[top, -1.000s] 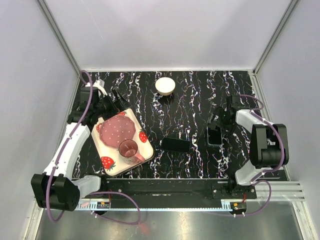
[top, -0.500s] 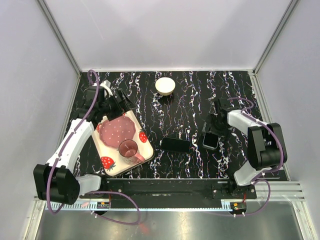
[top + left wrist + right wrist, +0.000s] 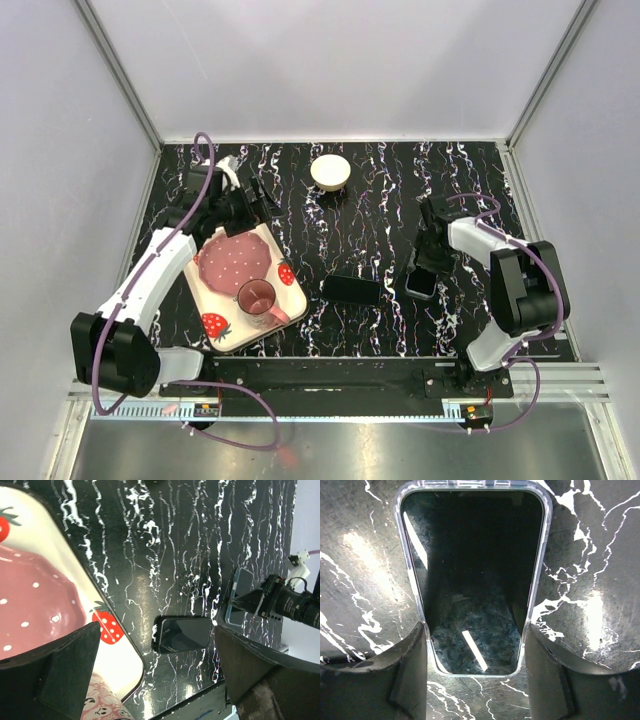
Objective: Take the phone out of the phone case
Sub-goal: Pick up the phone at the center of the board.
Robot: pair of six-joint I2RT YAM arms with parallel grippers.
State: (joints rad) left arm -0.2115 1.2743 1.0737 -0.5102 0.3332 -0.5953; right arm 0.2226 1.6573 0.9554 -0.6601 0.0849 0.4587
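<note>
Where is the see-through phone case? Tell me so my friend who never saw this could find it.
On the black white-veined table, look at the right half, where the right arm's gripper reaches down. The clear-rimmed rectangular phone case lies between its two fingers. Unlike the all-black phone lying crosswise nearer the middle, it has a pale see-through edge.

The phone case is clear glossy plastic, the phone glossy black, the tabletop smooth, polished, marble-patterned.
</note>
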